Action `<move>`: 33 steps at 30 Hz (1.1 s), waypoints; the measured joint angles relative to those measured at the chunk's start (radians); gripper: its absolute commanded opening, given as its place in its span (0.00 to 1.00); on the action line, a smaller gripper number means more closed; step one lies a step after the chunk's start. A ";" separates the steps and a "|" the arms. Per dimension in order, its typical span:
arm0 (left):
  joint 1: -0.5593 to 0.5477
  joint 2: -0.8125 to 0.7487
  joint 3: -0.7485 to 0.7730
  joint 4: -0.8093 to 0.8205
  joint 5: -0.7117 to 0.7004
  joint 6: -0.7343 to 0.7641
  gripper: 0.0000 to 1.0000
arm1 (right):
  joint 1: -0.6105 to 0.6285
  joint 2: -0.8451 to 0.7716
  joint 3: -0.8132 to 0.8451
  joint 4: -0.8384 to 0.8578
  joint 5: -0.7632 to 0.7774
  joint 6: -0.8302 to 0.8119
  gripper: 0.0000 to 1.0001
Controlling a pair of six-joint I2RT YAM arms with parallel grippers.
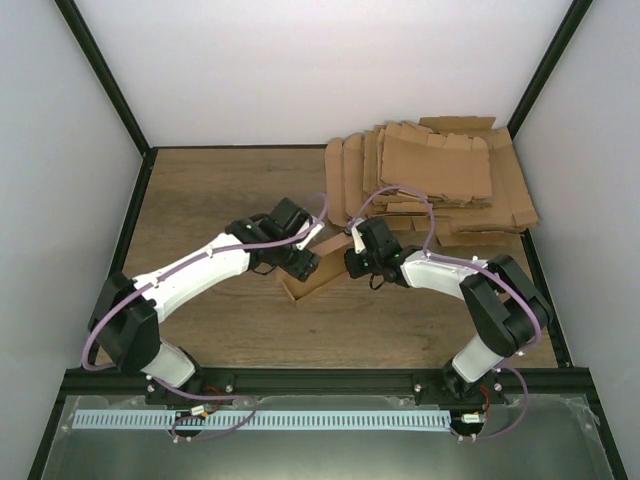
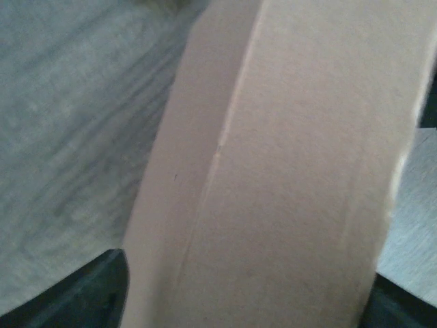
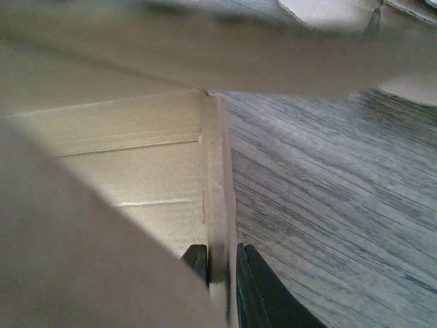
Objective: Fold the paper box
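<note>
The paper box (image 1: 303, 287) is a partly folded brown cardboard piece lying mid-table between the two arms. My left gripper (image 1: 305, 262) meets it from the left. In the left wrist view the box (image 2: 287, 171) fills the space between the jaws of the left gripper (image 2: 246, 290), which stands open wide around it, with black fingers (image 2: 89, 294) close at either side. My right gripper (image 1: 352, 262) comes in from the right. In the right wrist view the right gripper (image 3: 222, 270) is shut on an upright wall of the box (image 3: 136, 171), seen edge-on. A raised flap blurs the top and left of that view.
A pile of flat brown cardboard blanks (image 1: 440, 180) lies at the back right of the wooden table (image 1: 200, 200). White walls with black frame posts close in the back and sides. Bare wood (image 3: 328, 191) lies right of the pinched wall.
</note>
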 measured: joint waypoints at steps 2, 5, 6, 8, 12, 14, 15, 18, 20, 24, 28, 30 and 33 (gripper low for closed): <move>0.025 -0.008 0.006 0.006 0.005 -0.018 0.58 | 0.000 0.000 0.000 0.001 0.000 -0.008 0.14; 0.095 -0.029 0.013 0.027 0.040 -0.052 0.43 | 0.000 0.000 0.000 0.010 0.000 -0.013 0.14; 0.126 -0.035 0.015 0.038 0.060 -0.059 0.40 | 0.000 0.000 0.000 0.016 -0.002 -0.014 0.14; 0.179 -0.041 0.017 0.054 0.110 -0.072 0.31 | 0.000 0.000 0.000 0.031 -0.008 -0.015 0.14; 0.230 -0.040 0.018 0.076 0.204 -0.087 0.21 | 0.000 0.000 0.000 0.052 -0.011 -0.020 0.15; 0.240 -0.039 0.018 0.079 0.243 -0.087 0.18 | 0.000 0.000 0.000 0.058 -0.010 -0.023 0.15; 0.242 -0.036 0.018 0.083 0.256 -0.087 0.16 | -0.001 0.000 0.000 0.059 -0.010 -0.025 0.15; 0.248 -0.026 0.022 0.090 0.290 -0.079 0.08 | -0.005 0.000 0.000 0.059 -0.006 -0.030 0.16; 0.249 -0.016 0.031 0.092 0.306 -0.072 0.06 | -0.006 0.000 0.000 0.060 0.002 -0.031 0.19; 0.253 0.000 0.055 0.079 0.333 -0.054 0.05 | -0.008 -0.008 -0.003 0.066 0.027 -0.034 0.22; 0.256 0.010 0.073 0.052 0.368 -0.032 0.05 | -0.009 -0.035 -0.016 0.075 0.050 -0.032 0.27; 0.254 0.010 0.074 0.038 0.382 -0.024 0.05 | -0.009 -0.051 -0.027 0.078 0.054 -0.029 0.29; 0.253 0.010 0.074 0.032 0.388 -0.017 0.05 | -0.009 -0.075 -0.047 0.084 0.055 -0.025 0.29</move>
